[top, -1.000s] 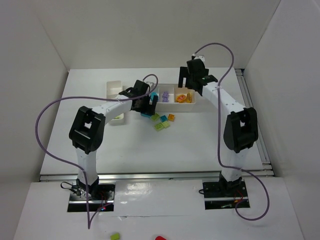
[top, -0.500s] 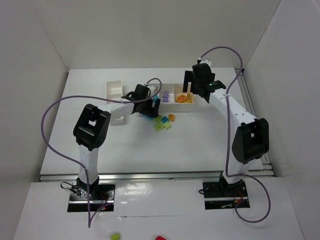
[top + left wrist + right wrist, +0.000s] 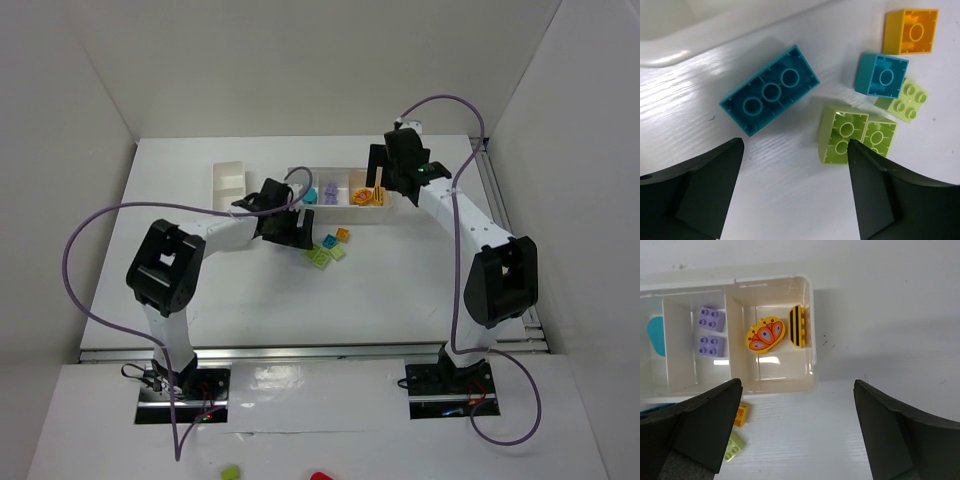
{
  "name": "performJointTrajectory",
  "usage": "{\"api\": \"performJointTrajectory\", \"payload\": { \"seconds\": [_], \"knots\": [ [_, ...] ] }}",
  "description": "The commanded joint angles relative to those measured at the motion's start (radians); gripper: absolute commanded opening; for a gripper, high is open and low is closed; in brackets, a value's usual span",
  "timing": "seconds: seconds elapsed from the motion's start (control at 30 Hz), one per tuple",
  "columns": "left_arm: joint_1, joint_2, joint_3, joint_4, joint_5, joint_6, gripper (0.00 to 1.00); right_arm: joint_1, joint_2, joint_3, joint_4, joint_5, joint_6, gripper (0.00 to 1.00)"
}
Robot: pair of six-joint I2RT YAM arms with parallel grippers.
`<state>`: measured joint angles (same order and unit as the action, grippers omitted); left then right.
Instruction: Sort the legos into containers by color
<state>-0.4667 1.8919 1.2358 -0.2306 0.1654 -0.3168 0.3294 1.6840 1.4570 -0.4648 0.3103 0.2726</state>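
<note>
**A:** What are the loose bricks like?

**B:** Glossy, hard plastic with sharp corners, lying on the white, faintly grained table [image 3: 700,115]. The long teal brick [image 3: 769,91] lies hollow side up, showing three round tubes in a row. In the left wrist view its long axis slants from lower left to upper right. The small teal brick [image 3: 881,75] and the orange brick [image 3: 911,31] are upturned too, one tube each. Of the lime green bricks [image 3: 842,135], two are upturned and touching, and a third shows four studs.

**A:** Where are they on the table?

**B:** Clustered mid-table, just on the near side of the long tray [image 3: 770,278].

**A:** And the trays?

**B:** The long one is thin, milky plastic with three compartments, its long axis along the table's far edge. The right compartment holds a rounded yellow-orange piece [image 3: 765,335] just beside a black-striped yellow piece [image 3: 798,326]. The middle one holds two purple bricks [image 3: 710,319], studs up. The left one holds a teal piece [image 3: 656,335]. The small tray [image 3: 230,180] sits nearer the far left corner.

**A:** And the claws?

**B:** The left claw [image 3: 795,145] is spread wide and empty, with the long teal brick just beyond its tips. The right claw [image 3: 797,385] is also wide and empty, above the long tray's right end.
</note>
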Motion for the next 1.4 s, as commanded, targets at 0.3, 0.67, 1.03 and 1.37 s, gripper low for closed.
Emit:
{"api": "performJointTrajectory", "payload": {
  "seconds": [0.3,0.67,1.03,1.37],
  "knots": [
    [-0.009,0.047,0.123,-0.101,-0.307,0.110,0.96,0.003,-0.047,-0.017,-0.014,0.019,0.010,1.00],
    [0.020,0.081,0.132,-0.092,-0.118,0.217,1.00,0.013,-0.038,-0.007,-0.023,0.019,0.010,1.00],
    [0.030,0.216,0.277,-0.082,-0.109,0.217,0.95,0.031,-0.038,0.011,-0.032,0.029,0.010,1.00],
    [0.020,0.118,0.191,-0.116,-0.087,0.153,0.50,0.031,-0.038,0.002,-0.041,0.038,0.010,1.00]
  ]
}}
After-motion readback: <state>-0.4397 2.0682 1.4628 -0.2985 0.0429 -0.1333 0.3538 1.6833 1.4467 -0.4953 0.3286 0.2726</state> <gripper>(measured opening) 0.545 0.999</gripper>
